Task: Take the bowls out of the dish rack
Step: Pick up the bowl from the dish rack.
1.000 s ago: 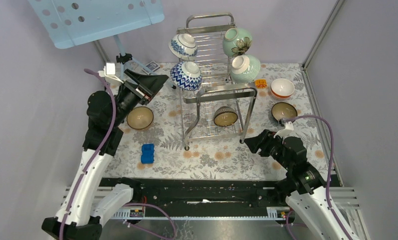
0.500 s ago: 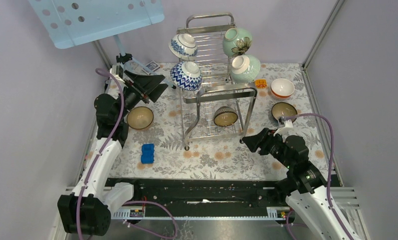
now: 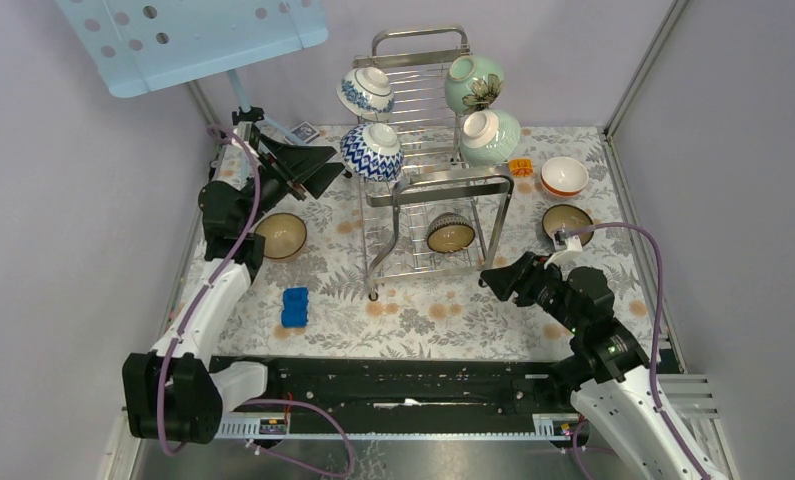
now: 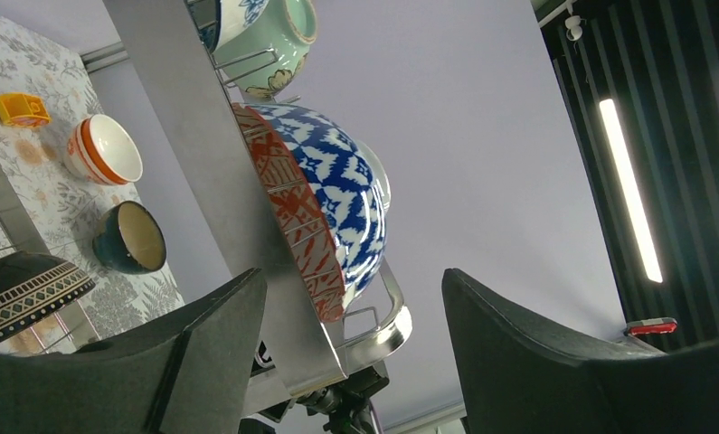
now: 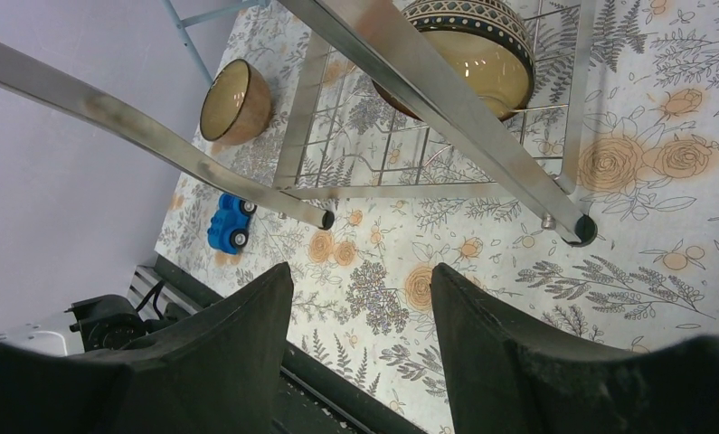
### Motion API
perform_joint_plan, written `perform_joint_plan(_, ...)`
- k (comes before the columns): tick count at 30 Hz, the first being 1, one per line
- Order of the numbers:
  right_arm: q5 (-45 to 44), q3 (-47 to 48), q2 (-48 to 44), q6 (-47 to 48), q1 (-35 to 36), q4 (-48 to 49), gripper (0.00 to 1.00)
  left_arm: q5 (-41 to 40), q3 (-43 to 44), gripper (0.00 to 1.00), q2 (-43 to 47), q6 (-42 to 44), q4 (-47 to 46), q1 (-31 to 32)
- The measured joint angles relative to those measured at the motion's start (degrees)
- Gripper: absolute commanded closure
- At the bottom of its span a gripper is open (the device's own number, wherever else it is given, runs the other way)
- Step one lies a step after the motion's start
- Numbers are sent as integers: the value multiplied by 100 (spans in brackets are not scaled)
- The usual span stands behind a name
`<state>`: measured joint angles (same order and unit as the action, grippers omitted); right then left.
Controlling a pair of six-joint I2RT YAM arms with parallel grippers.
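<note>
The steel dish rack stands mid-table. Its upper tier holds two blue-and-white bowls and two pale green bowls. A dark-patterned bowl with a tan inside sits on the lower tier. On the cloth are a brown bowl, an orange-white bowl and a dark teal bowl. My left gripper is open and empty, raised just left of the zigzag bowl. My right gripper is open and empty by the rack's front right leg.
A blue toy car lies front left. A small orange item lies near the orange-white bowl. The pale blue perforated stand overhangs the back left. Walls close in both sides.
My left gripper sank a little and moved back and right, toward the rack's upper tier. My right gripper edged left toward the rack's front leg. No bowl moved.
</note>
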<state>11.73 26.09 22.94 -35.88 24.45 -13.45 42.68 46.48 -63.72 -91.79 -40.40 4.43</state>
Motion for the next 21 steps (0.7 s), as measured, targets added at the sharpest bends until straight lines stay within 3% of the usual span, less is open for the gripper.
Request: perform_joint_plan(21,-4,0,-44,0,0,0,35,129,164,40,-761,-560,-1276,275)
